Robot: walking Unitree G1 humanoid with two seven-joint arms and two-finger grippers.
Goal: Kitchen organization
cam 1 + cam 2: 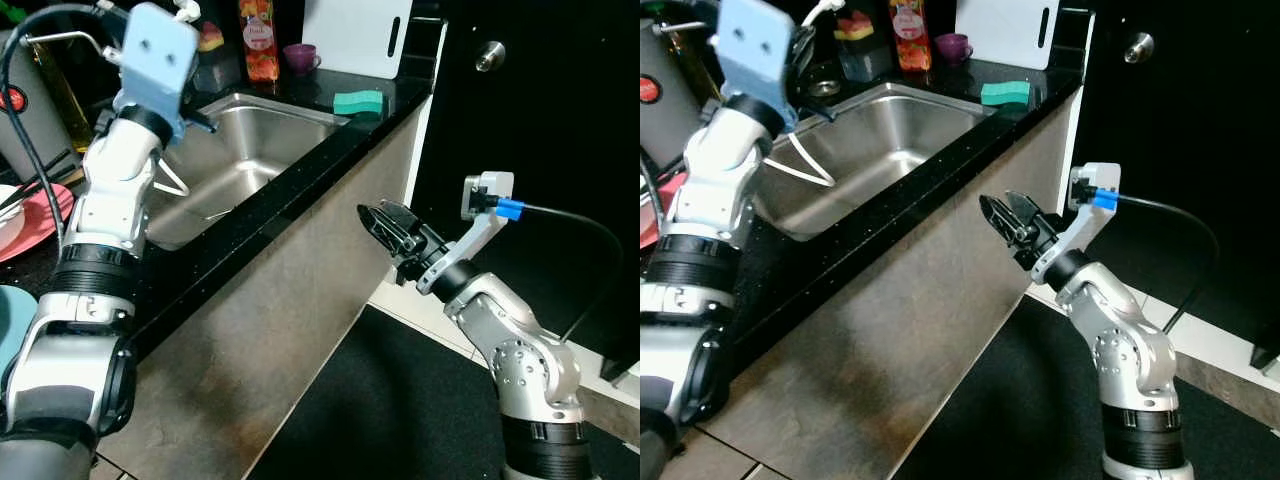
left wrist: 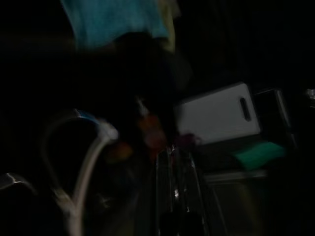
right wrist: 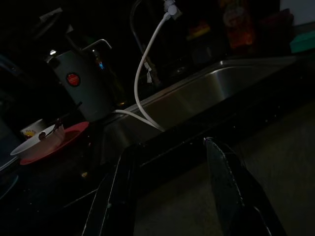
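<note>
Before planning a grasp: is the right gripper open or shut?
Open. The right gripper has a clear gap between its fingers, holding nothing.

Left gripper (image 2: 177, 196) fingers too dark/blurred to judge; red plate (image 1: 35, 222) cut off at edge

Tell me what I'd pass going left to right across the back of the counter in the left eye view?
Red-labelled bottle → small purple cup → white plastic cutting board, leaning upright; the green sponge lies nearer, at the corner of the steel sink.
</note>
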